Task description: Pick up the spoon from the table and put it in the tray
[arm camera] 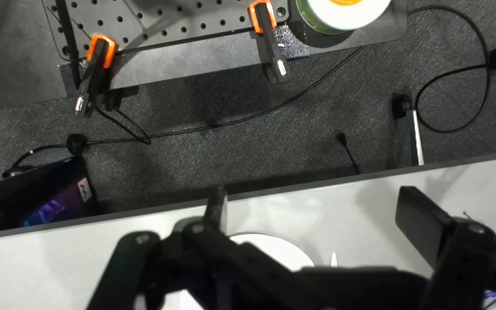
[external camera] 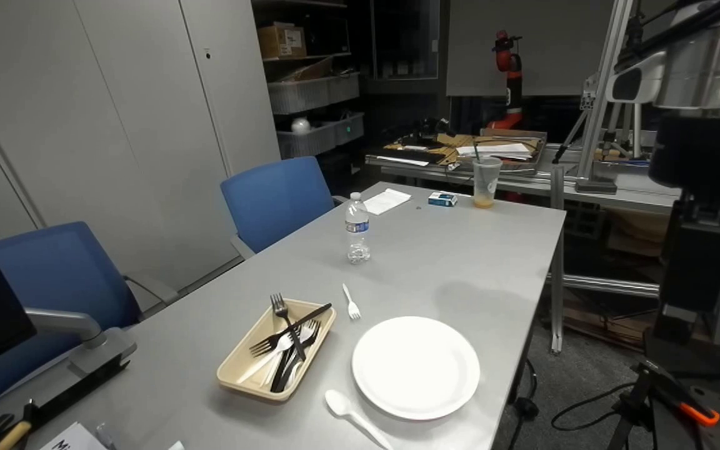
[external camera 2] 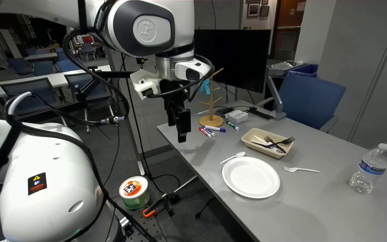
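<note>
The white spoon [external camera: 354,417] lies on the light grey table [external camera: 460,256] beside the white plate [external camera: 416,369]; it also shows in an exterior view [external camera 2: 232,157]. The tan tray [external camera: 240,364] stands near it, holding several black and white utensils; it also shows in an exterior view [external camera 2: 257,148]. My gripper [external camera 2: 178,131] is high above the table's edge, apart from the spoon. In the wrist view my gripper [arm camera: 317,213] is open, with nothing between its fingers. Only the tip of the spoon's handle [arm camera: 334,260] shows there; the gripper body hides the rest.
A white fork [external camera: 350,303] lies beyond the plate. A water bottle [external camera: 357,231] stands farther along the table. Several markers [external camera 2: 213,129], a wooden peg stand [external camera 2: 211,119] and a monitor [external camera 2: 232,57] are at one end. The table edge [arm camera: 144,215] crosses the wrist view.
</note>
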You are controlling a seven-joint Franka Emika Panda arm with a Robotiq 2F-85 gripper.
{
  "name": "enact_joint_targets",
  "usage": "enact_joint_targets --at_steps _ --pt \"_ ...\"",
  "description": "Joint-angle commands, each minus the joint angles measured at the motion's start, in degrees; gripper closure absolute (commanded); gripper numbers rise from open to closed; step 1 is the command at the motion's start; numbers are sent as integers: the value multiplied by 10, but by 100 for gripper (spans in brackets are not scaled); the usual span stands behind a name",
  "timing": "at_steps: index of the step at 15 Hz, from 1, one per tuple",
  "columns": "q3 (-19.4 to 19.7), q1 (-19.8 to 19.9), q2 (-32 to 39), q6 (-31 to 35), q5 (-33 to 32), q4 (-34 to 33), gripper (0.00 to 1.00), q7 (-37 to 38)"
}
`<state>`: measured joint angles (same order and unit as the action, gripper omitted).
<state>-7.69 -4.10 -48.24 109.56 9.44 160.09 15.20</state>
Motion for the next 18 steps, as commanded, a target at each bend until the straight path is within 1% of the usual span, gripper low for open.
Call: enact_joint_targets --at_steps 1,7,8,9,11,12,14,18 --pt "-1 2 0 1 2 -1 0 -6" --pt "0 1 5 -1 -29 -8 0 -39" --pt "-16 4 91 -22 -35 -122 0 -21" --pt "-17 3 97 -24 -34 -133 0 -19" --pt "-28 7 131 -29 -40 -194 0 -4" --pt "-15 0 63 -3 -31 -114 0 -17" --pt "-20 -1 101 -6 -33 -162 0 -11" --pt "-22 1 130 1 -40 -181 0 -9"
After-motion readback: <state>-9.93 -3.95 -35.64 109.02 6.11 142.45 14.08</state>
